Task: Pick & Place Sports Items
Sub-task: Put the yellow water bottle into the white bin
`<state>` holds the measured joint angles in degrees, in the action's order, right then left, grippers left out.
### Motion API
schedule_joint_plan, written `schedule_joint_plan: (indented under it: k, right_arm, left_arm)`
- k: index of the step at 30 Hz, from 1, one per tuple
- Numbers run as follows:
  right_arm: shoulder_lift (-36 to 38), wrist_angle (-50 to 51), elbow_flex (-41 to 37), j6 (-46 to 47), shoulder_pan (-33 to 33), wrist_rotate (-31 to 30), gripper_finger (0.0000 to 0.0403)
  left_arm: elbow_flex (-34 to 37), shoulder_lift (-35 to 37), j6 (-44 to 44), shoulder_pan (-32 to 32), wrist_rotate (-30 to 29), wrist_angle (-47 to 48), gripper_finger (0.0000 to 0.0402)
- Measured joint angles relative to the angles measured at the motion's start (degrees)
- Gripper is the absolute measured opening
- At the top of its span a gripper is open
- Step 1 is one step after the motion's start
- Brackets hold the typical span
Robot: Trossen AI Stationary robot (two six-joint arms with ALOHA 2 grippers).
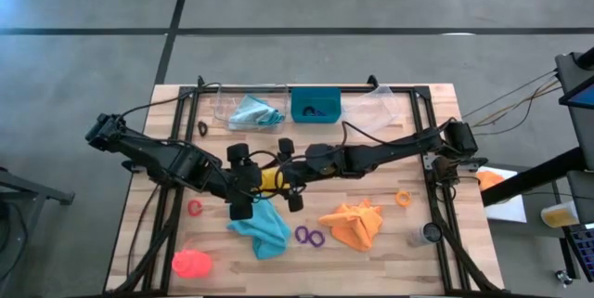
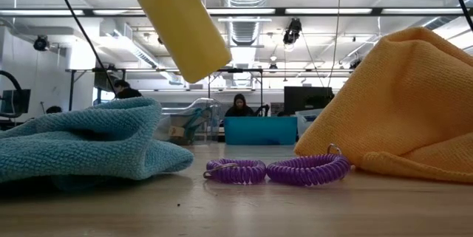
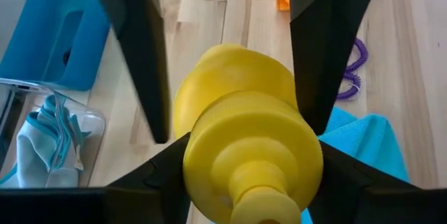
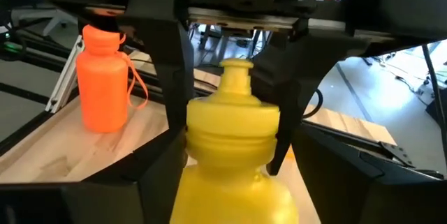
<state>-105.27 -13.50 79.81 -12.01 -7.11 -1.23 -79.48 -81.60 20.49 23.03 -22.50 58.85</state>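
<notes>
**Yellow bottle gripped by left arm above table centre**

Left gripper (image 1: 249,185) clamped on yellow bottle (image 1: 269,180); right gripper (image 1: 290,173) fingers open around its opposite end; bottle lifted clear of table (image 1: 390,252), above teal cloth (image 1: 263,226); purple rings (image 1: 310,236) beside orange cloth (image 1: 355,225).

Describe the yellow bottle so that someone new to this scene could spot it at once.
Look to the middle of the wooden table, where the two dark arms meet. The yellow bottle hangs there above the boards, with the left hand closed around it and the right hand open. The only other bottle, pink-red, lies alone near the front left corner.
</notes>
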Motion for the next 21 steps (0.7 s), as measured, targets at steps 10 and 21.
schedule_joint_plan:
  k: [10, 21]
  right_arm:
    - [0.0, -0.1, 0.5, 0.0, 0.0, 0.0, 0.0307]
    - [0.0, 1.6, 0.5, 0.0, 0.1, 0.2, 0.0285]
  left_arm:
    - [0.0, 0.0, -1.2, -0.3, 0.2, -0.8, 0.0206]
    - [0.0, -0.1, -1.2, -0.5, 0.1, -1.0, 0.0215]
